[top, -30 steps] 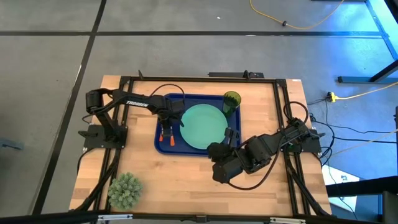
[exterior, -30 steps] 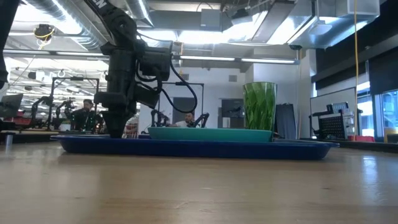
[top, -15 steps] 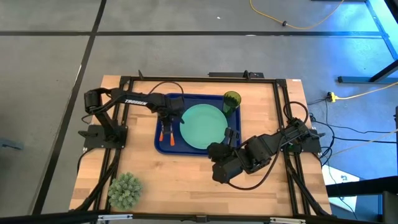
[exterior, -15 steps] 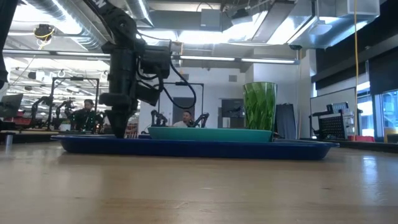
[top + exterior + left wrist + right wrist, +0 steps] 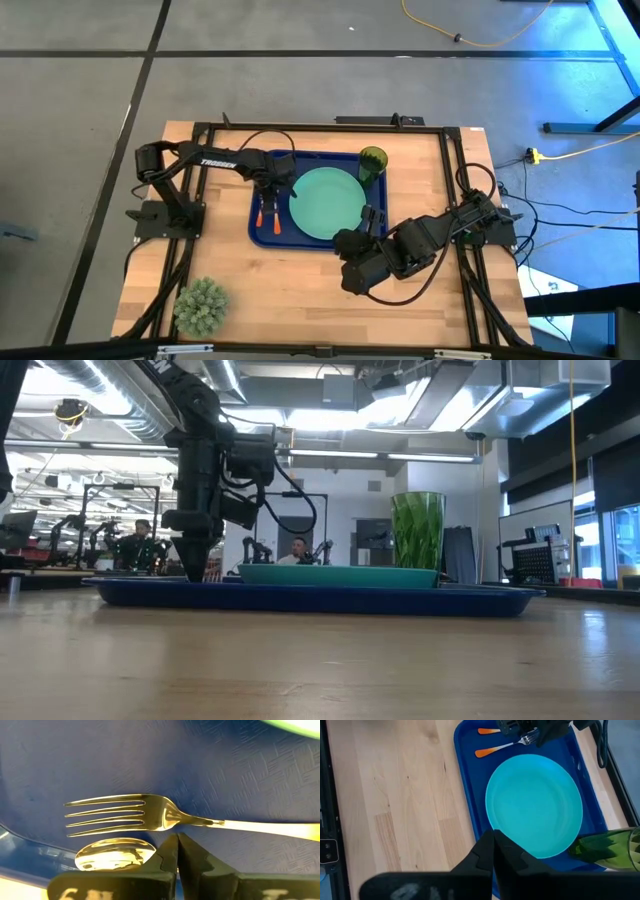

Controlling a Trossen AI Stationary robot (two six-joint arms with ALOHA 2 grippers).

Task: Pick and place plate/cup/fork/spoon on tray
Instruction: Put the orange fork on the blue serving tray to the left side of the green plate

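The left gripper point(image 5: 268, 192) hangs closed and empty above the fork point(image 5: 150, 818) and spoon point(image 5: 114, 853), which lie on the tray point(image 5: 258, 236) beside the plate point(image 5: 327, 203). Sinking lower, it could knock them.

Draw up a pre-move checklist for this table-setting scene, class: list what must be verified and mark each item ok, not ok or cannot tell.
1. Plate on the tray: ok.
2. Cup upright on the tray: ok.
3. Fork lying on the tray: ok.
4. Spoon on the tray beside the fork: ok.
5. Left gripper jaws shut, holding nothing: ok.
6. Right gripper parked off the tray's near edge, shut: ok.
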